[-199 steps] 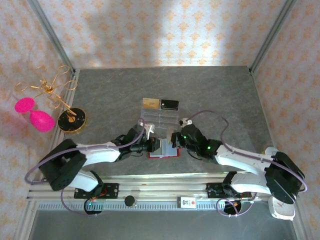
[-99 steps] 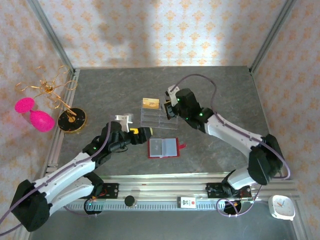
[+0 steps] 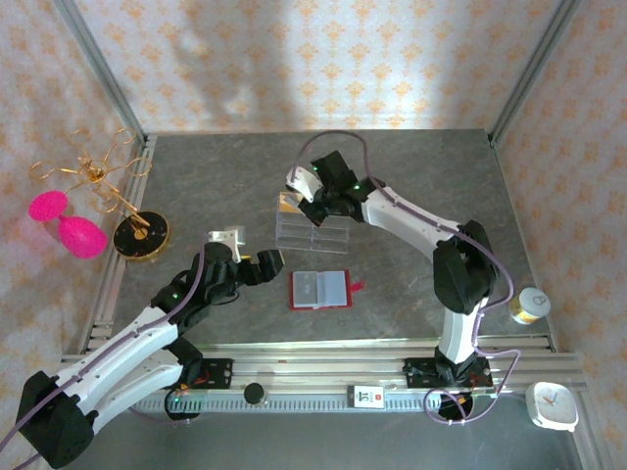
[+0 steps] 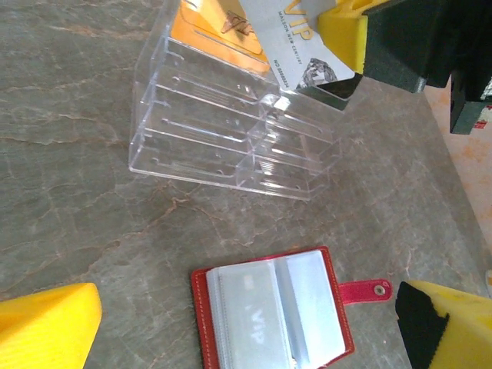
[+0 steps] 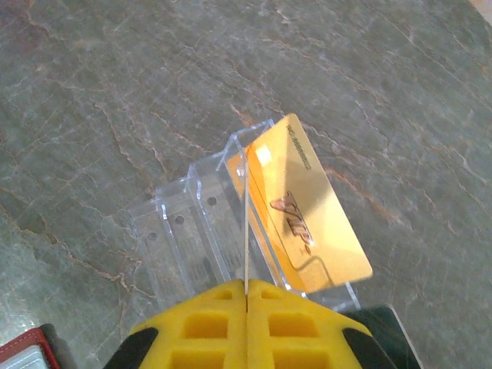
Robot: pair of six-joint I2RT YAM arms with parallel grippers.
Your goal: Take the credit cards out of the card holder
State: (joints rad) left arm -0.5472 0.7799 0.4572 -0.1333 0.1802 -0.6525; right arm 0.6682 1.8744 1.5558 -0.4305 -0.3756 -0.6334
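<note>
Right wrist: whitish card (image 5: 246,223) pinched in right end effector (image 5: 246,296), over clear stand (image 5: 181,223)

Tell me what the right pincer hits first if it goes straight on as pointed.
The whitish card in the right pincer would likely meet the clear stand first, beside the gold card; depth is unclear.

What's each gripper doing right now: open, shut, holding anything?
Left gripper: open, holding nothing.
Right gripper: shut on a silvery credit card, held edge-on over the clear stand.
</note>
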